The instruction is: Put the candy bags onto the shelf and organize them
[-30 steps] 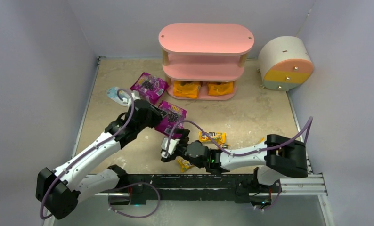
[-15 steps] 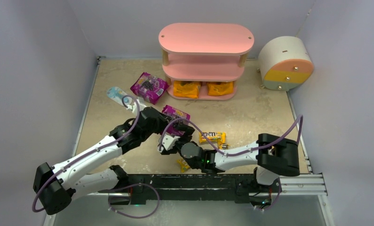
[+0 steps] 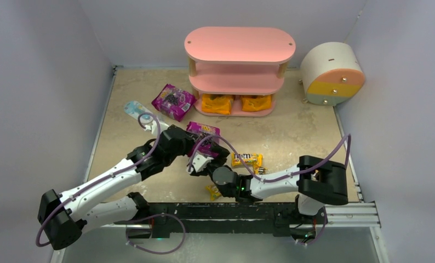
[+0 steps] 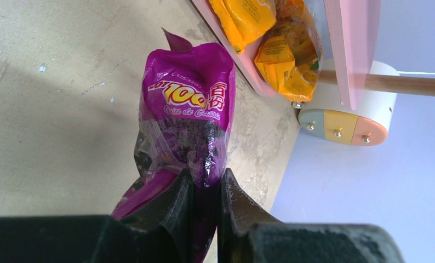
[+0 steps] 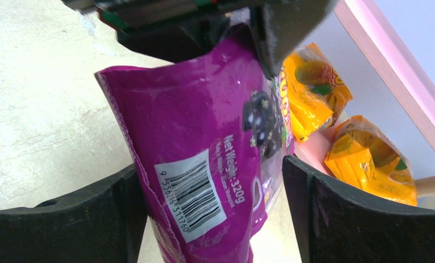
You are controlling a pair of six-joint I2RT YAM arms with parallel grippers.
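Magenta-purple crinkly plastic candy bag (image 3: 203,130), clenched in left gripper (image 4: 206,179) at seven o'clock of pink three-tier oval-board shelf (image 3: 240,45); straddled by right gripper (image 5: 210,171), jaws spread wide.

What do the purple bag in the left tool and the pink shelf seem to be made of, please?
The purple bag: apparently thin glossy plastic film; it crinkles, shines, and a clear window shows dark candies. The pink shelf: probably painted wood or board, smooth and matte; its posts look like bare pale wood.
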